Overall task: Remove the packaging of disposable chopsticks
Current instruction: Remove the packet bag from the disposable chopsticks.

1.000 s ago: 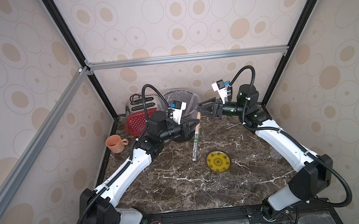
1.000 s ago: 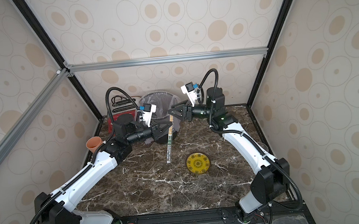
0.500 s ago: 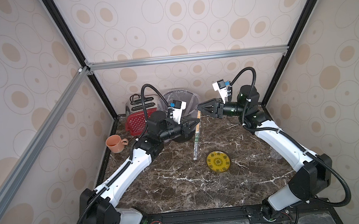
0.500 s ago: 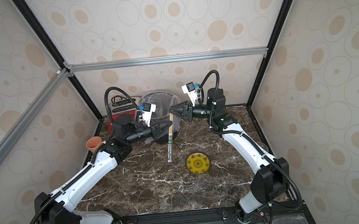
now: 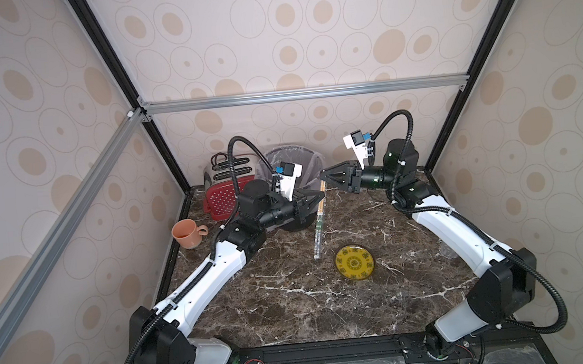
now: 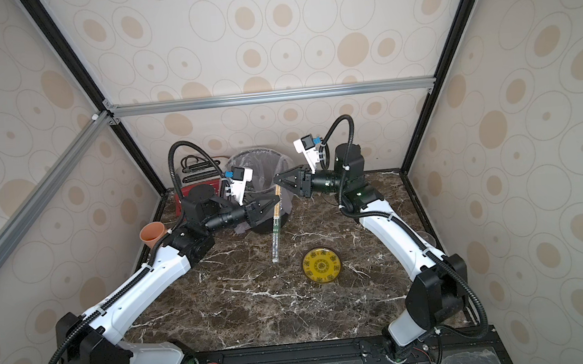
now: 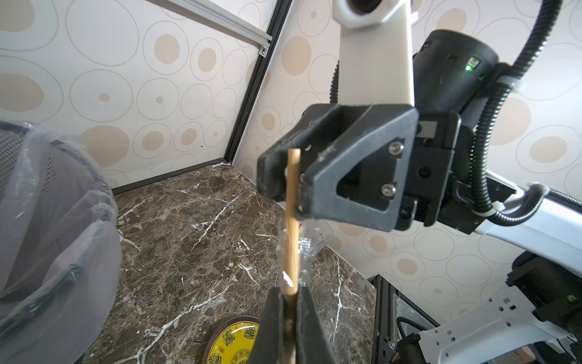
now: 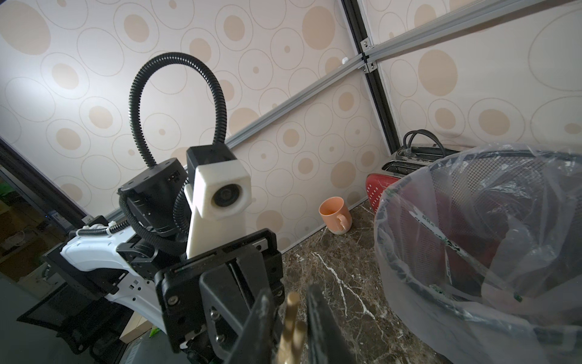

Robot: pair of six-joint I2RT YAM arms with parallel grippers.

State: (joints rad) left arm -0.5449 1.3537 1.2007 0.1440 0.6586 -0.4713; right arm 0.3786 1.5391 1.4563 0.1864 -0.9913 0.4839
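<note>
At the back of the dark brown, white-veined marble table point(image 5: 293, 298), held in the air: disposable chopsticks point(image 5: 322, 188), a pair of thin, light tan wooden sticks, standing steeply tilted with the bare upper end leaning toward the back wall.

- Packaging point(image 5: 318, 232): a long, narrow, clear plastic sleeve with a small green printed band. It is covering the lower stretch of the sticks and crumpling open point(image 7: 305, 245) just above the lower grip. Its bottom tip is hanging clear of the table.
- Left gripper point(image 5: 320, 199): it is clamping the sleeved sticks from the side, jaws pressed tight on the plastic, as the left wrist view point(image 7: 289, 293) shows.
- Right gripper point(image 5: 323, 178): it is straddling the bare upper end with jaws drawn close. The right wrist view point(image 8: 291, 318) leaves slim gaps, so whether it is pinching cannot be told.
- Grey mesh bin point(image 5: 308, 160): it is lined with a translucent bag point(image 8: 472, 220) and is standing directly behind both grippers and crowding the sticks' top.
- Round yellow patterned dish point(image 5: 354, 266): it is lying near the sleeve's lower end, apart from it.
- Red-and-silver toaster point(image 5: 226, 199): it is sitting in the back left corner, beside the bin.
- Orange ceramic mug point(image 5: 188, 233): it is standing at the left edge, well apart from the sticks.
</note>
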